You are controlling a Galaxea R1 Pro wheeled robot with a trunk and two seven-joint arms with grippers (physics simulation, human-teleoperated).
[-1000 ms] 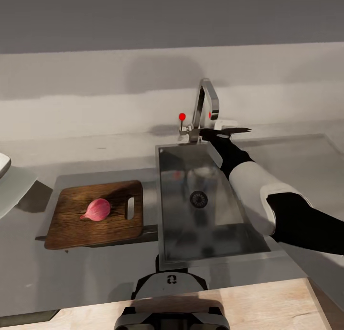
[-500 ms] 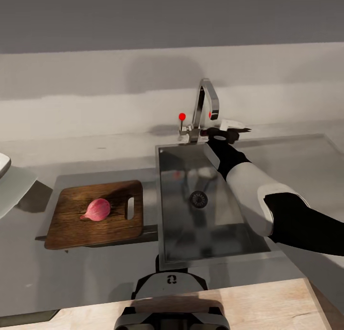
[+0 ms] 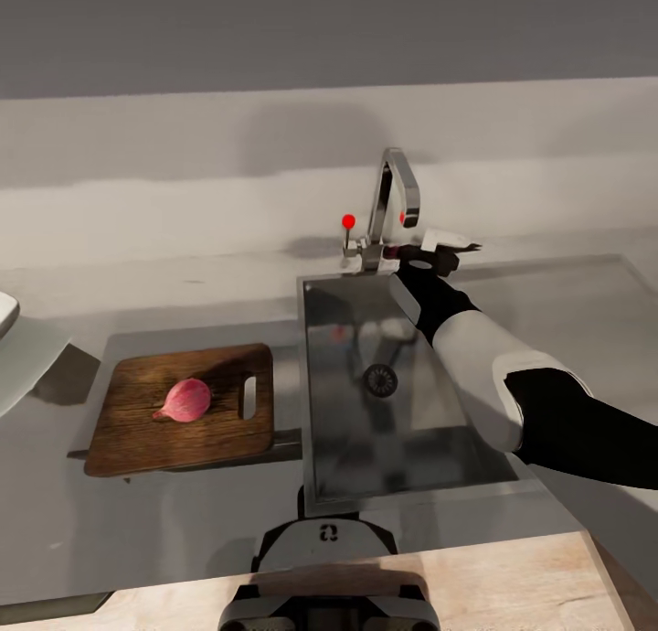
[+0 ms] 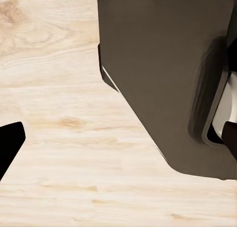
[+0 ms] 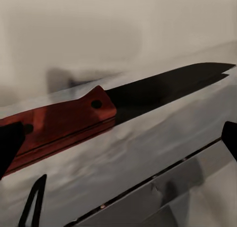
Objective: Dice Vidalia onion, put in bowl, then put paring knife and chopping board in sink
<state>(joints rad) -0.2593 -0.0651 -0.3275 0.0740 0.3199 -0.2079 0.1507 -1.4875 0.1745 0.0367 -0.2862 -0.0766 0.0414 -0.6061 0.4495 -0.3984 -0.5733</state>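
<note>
Your right gripper (image 3: 445, 250) is tight behind the sink (image 3: 388, 389), with the faucet (image 3: 395, 201) close beside it. The paring knife (image 5: 113, 113) seems open above.

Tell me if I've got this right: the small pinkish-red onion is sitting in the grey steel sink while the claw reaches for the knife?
Not quite. In the head view the small pinkish-red onion lies on the dark brown wooden chopping board, beside the grey steel sink. The right claw does reach for the red-handled knife.
</note>
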